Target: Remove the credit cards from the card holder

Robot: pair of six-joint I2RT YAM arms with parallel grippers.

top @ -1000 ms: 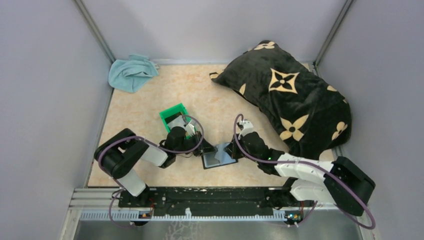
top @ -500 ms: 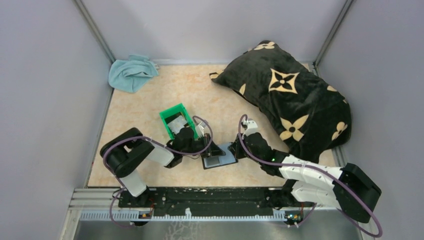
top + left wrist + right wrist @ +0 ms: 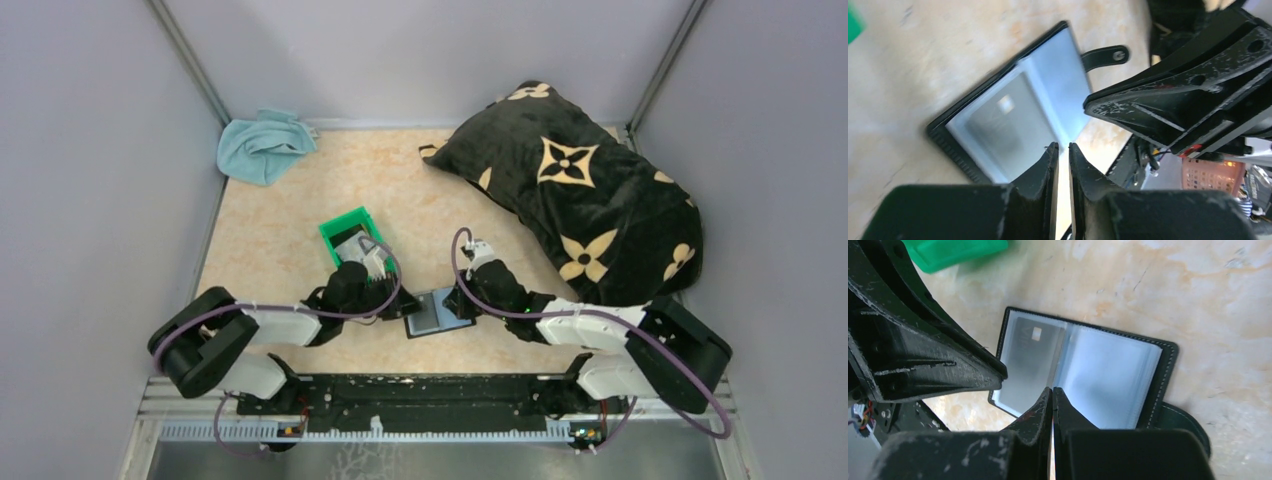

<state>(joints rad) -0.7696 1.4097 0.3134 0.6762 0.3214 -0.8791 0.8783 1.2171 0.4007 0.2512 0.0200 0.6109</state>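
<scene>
Our card holder [image 3: 438, 312] lies open near centre, a card [image 3: 1028, 355] in its left sleeve — right gripper [image 3: 1052, 390] clenched empty, left gripper [image 3: 1063, 148] barely parted and empty, so we risk skidding on gloss and dragging it.

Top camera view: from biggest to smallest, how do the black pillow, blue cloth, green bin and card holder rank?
Largest: black pillow, by far.
Next: blue cloth.
Smallest: green bin and card holder, about alike and both partly covered, so unranked.
</scene>
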